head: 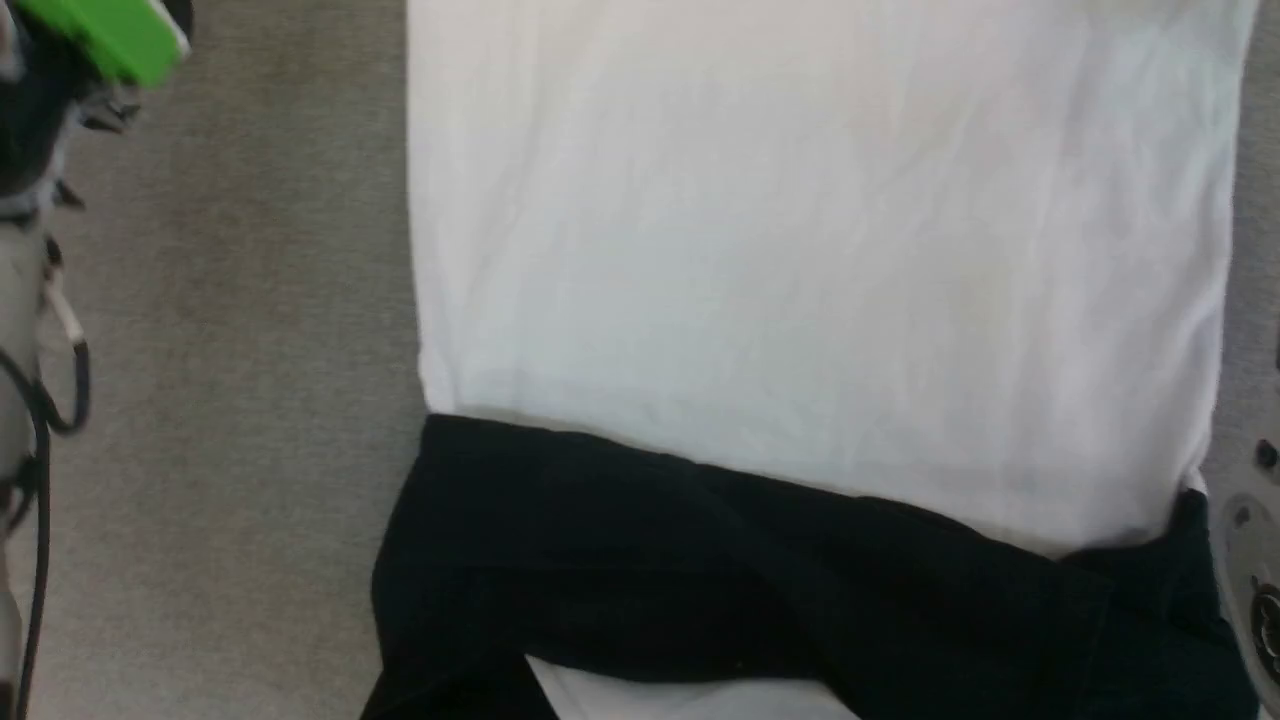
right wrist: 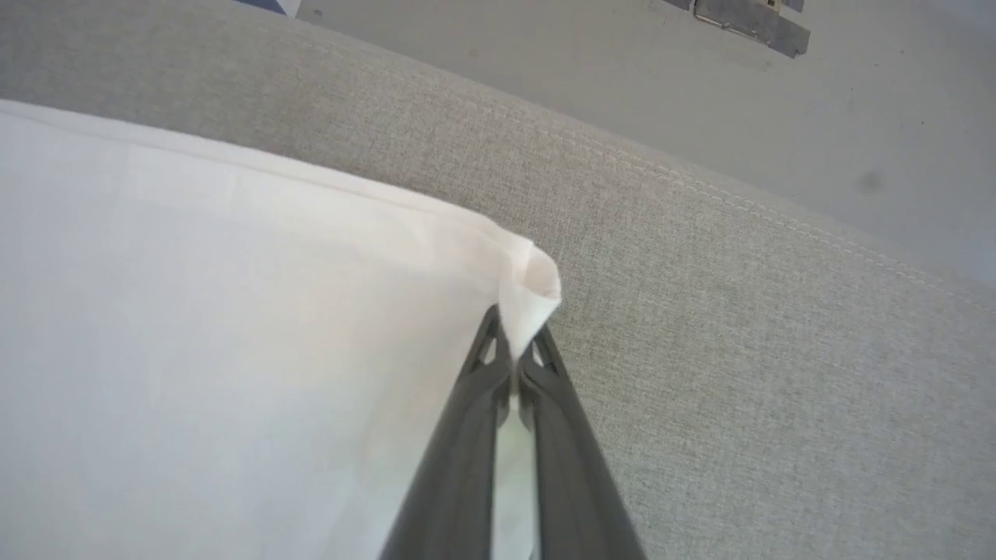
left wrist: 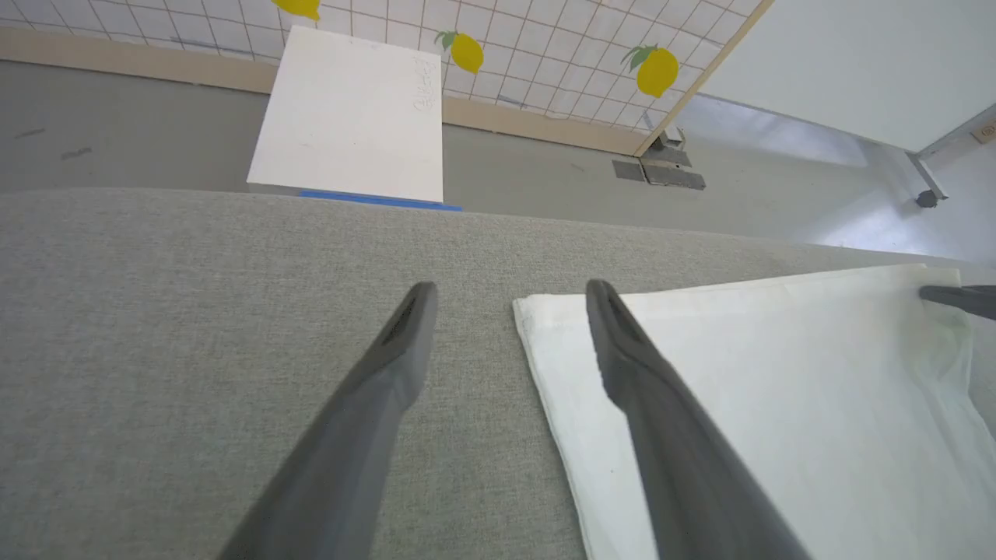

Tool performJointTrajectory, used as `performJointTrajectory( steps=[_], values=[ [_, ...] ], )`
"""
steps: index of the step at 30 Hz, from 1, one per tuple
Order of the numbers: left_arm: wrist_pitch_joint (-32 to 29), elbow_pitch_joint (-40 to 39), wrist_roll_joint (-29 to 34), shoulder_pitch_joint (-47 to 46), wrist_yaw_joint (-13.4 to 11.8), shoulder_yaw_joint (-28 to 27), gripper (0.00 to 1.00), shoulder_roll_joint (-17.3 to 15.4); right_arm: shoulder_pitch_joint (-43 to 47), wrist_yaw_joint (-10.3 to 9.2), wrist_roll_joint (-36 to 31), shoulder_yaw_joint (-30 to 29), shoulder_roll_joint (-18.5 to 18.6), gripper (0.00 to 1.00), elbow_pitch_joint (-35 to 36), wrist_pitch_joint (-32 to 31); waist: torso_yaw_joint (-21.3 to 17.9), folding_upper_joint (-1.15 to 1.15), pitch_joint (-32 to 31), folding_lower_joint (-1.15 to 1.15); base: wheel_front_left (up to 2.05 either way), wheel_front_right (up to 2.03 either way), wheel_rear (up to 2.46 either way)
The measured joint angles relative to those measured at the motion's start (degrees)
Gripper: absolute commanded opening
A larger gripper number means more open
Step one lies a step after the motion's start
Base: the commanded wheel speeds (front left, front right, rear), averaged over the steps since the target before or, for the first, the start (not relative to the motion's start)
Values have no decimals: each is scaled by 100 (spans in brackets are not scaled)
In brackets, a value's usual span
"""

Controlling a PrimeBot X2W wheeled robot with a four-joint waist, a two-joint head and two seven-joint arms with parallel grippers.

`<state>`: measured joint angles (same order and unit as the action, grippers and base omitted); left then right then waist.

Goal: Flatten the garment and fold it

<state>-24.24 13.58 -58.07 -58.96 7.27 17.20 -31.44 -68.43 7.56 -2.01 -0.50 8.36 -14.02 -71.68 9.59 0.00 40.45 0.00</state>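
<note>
The right gripper (right wrist: 513, 346) pinches a white corner of the garment (right wrist: 233, 327) between closed fingers; the left gripper (left wrist: 511, 295) stands open, fingers straddling another corner.

Grey surface (head: 230, 400) lies open left of garment (head: 800, 250).

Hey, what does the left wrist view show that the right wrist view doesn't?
Left wrist view, not the right: the left gripper open, one finger over the garment, the other over the bare grey surface; beyond, a white board and lemon-patterned wall tiles.
Right wrist view, not the left: a close look at white corner fabric pinched between the shut fingers of the right gripper.
Both: the garment on the grey surface, the right gripper at its corner, and the grey floor beyond.
</note>
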Motion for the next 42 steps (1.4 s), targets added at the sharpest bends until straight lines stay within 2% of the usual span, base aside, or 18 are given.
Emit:
performJointTrajectory(
  steps=[3, 9, 15, 21, 22, 24, 34, 42],
  values=[
    [-856, 549, -141, -637, -46, 238, 100, -13, -18, 0, 169, 219, -77, 0, 31, 13, -178, 0, 31, 0, 0, 0, 0],
    [-1906, 1265, -201, -1364, -238, 563, 100, 26, -39, 0, 402, 620, -69, 0, 60, 71, -521, 0, 172, 0, 0, 0, 0],
    [-2438, 1667, -43, -1580, -408, 937, 100, 40, -38, 0, 519, 738, -2, 0, 138, 111, -730, 0, 341, 0, 0, 0, 0],
    [-2677, 1812, 27, -1766, -407, 1034, 100, -19, -38, 0, 554, 780, 19, 0, 190, 112, -811, 0, 460, -1, 0, 0, 0],
    [-2686, 1817, -31, -1766, -370, 1011, 40, -13, -38, 0, 556, 781, 21, 0, 199, 112, -811, 0, 471, -1, 0, 0, 0],
    [-2654, 1831, -148, -1763, -294, 940, 0, -7, -39, 0, 560, 779, 30, 0, 212, 113, -799, 0, 484, -1, 0, 0, 0],
    [-2091, 1739, -849, -1474, -109, 477, 0, 320, -46, 0, 559, 740, 90, 0, 127, 289, -711, 0, 360, 0, 0, 0, 0],
    [-1389, 1484, -1161, -1074, -22, 138, 0, 292, 168, 0, 708, 589, 193, 0, 8, 837, -602, 0, -81, 0, 0, 0, 0]
  ],
)
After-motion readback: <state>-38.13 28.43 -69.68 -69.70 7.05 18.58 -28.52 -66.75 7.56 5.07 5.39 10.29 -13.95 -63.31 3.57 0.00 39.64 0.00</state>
